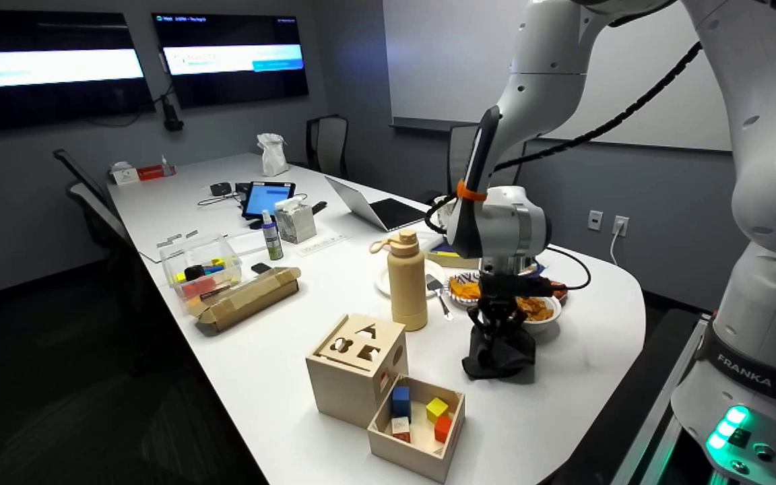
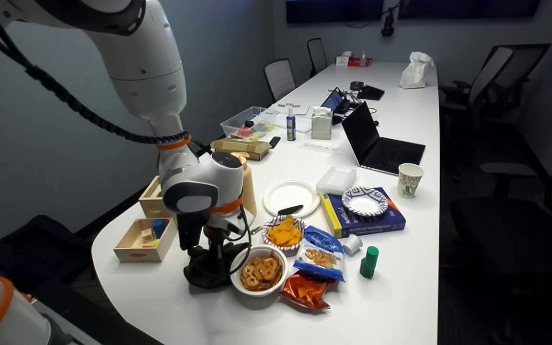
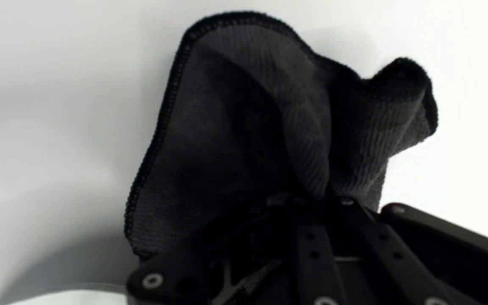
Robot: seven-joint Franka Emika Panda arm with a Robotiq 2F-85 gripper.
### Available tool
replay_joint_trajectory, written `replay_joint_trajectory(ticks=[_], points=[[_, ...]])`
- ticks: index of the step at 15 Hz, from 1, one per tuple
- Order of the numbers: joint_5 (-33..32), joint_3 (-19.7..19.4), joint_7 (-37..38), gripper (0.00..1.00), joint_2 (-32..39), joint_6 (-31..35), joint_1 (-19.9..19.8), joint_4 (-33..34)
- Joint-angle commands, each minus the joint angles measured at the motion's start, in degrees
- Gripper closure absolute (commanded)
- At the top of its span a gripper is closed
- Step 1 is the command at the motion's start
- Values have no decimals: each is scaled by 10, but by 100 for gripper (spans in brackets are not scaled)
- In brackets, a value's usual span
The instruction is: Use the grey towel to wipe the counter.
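Wrist view: the Robotiq gripper (image 3: pixel 316 201) was closed around a fold of the dark grey towel (image 3: pixel 210 152), whose stitched black edge lay over the white table (image 3: pixel 57 106). In both exterior views the Panda arm (image 1: pixel 550 81) pointed downward, with the towel beneath the gripper, near the table's rounded end. A white bowl of pretzels (image 2: pixel 253 292) stood just beside the towel, with a patterned paper bowl of tortilla chips (image 2: pixel 282 247), a blue snack bag (image 2: pixel 321 254) and a red snack bag (image 2: pixel 307 290) next to it. Opposite, near the towel, lay a wooden tray of coloured blocks (image 1: pixel 405 453), just beside a shape-sorter box (image 1: pixel 342 387).
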Motion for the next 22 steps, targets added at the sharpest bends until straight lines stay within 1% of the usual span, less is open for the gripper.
replay_joint_trajectory(ticks=[1,2,3,5,7,9,11,13,16,17,18,20,22], points=[[-16,26,-5,98,10,-8,11,46],[-17,38,-16,98,17,-13,8,58],[-11,64,-39,98,25,-18,-5,70],[-1,101,-75,98,39,-30,-21,80],[0,116,-87,98,50,-45,-21,76],[1,107,-79,98,59,-58,-14,59],[9,96,-66,98,64,-55,-13,37],[31,97,-66,98,58,-38,-27,5],[88,98,-69,98,28,-19,-50,-47],[100,104,-65,98,24,-9,-67,-65],[115,101,-63,98,19,-2,-75,-81],[146,106,-78,98,20,20,-107,-97],[179,138,-130,98,25,49,-159,-89]])
